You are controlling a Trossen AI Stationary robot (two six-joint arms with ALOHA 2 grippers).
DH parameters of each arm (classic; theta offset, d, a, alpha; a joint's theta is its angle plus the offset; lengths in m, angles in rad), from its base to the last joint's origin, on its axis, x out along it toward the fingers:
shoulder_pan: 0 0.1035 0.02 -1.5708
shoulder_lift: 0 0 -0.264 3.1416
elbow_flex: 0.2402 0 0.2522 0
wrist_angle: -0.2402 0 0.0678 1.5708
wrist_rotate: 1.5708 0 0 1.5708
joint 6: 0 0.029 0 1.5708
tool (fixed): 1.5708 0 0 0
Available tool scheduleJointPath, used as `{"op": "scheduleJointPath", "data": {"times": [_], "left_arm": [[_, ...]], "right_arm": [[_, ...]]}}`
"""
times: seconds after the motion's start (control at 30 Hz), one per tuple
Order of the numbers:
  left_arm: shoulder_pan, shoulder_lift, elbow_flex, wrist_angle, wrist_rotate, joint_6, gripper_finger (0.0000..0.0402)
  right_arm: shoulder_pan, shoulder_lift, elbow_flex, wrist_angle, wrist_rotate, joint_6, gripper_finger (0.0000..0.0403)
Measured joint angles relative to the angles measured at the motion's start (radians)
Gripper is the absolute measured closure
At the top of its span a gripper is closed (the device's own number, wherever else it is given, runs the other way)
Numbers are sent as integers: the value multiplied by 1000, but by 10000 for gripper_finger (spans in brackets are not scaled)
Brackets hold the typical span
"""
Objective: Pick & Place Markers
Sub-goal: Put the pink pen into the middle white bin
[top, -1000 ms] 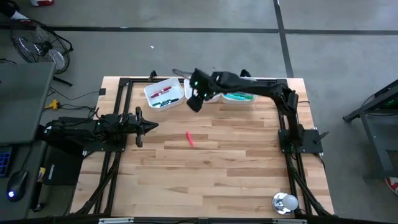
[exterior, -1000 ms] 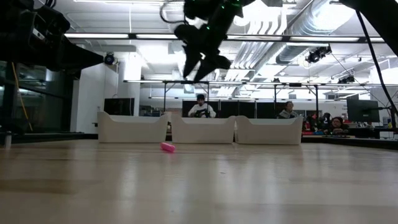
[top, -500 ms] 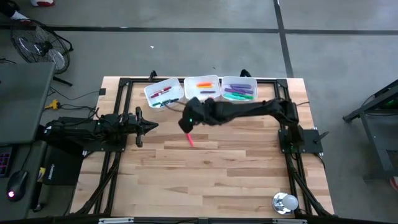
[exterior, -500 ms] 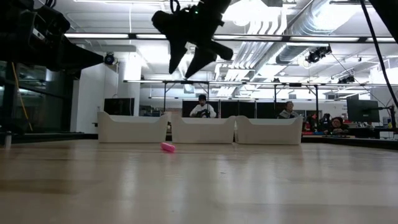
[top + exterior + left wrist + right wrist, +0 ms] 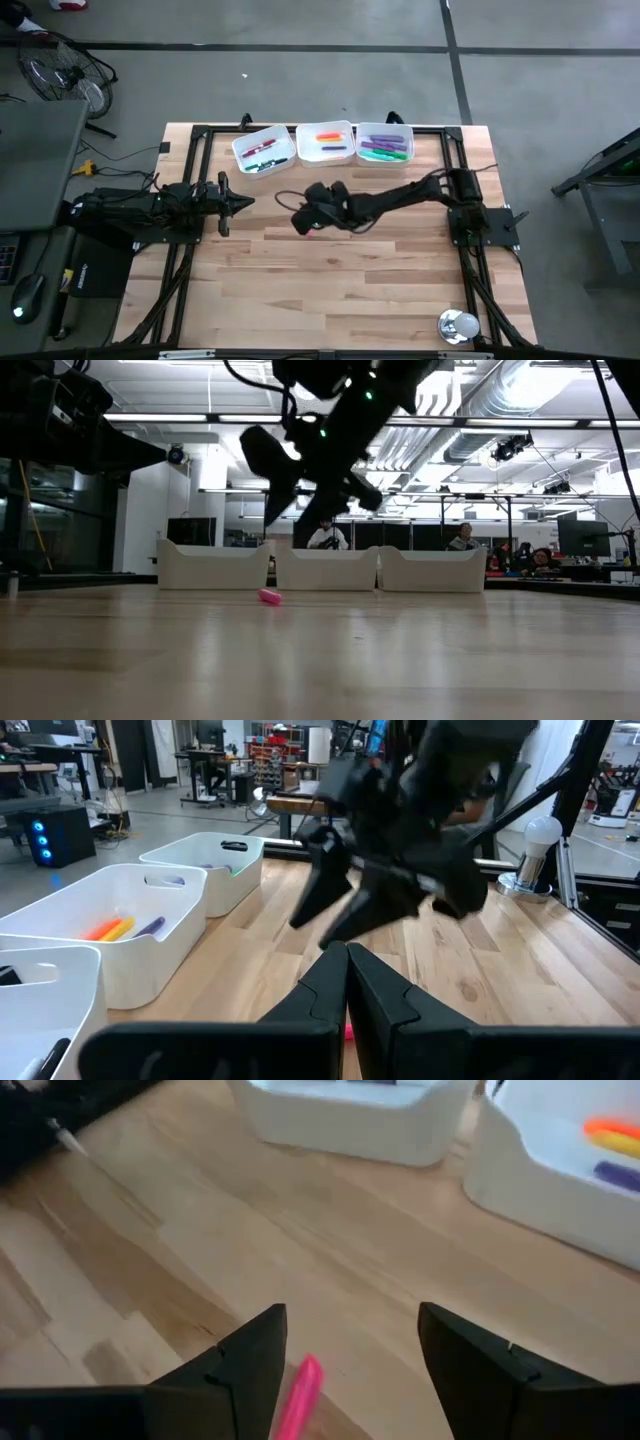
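Note:
One pink marker [image 5: 300,1392] lies flat on the wooden table; it also shows in the low view [image 5: 269,597]. My right gripper [image 5: 352,1320] is open and hangs above it, one finger to each side, touching nothing; in the high view [image 5: 303,217] it covers the marker. The other markers lie in three white trays at the far edge: red and dark ones [image 5: 262,150], orange and yellow ones [image 5: 326,140], purple and green ones [image 5: 385,143]. My left gripper [image 5: 243,203] is shut and empty at the table's left side.
The three white trays [image 5: 325,570] stand in a row along the far edge, behind the pink marker. A round silver object [image 5: 459,325] stands at the near right corner. Black frame rails [image 5: 190,180] run along the table's left and right sides. People sit in the room beyond.
My right gripper has come from above the trays toward the table's near edge and down, and now hangs over the pink marker. The marker has stayed where it was.

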Motion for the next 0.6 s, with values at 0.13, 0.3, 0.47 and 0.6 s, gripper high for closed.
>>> {"op": "scheduleJointPath", "data": {"times": [0.13,0.3,0.47,0.6], "left_arm": [[0,0,0,0,0,0,394],[0,0,0,0,0,0,394],[0,0,0,0,0,0,394],[0,0,0,0,0,0,394]], "right_arm": [[33,0,-84,134,32,-23,187],[64,3,-138,186,38,-22,187],[77,33,-138,254,10,-95,187],[80,89,-76,235,0,-79,187]]}}
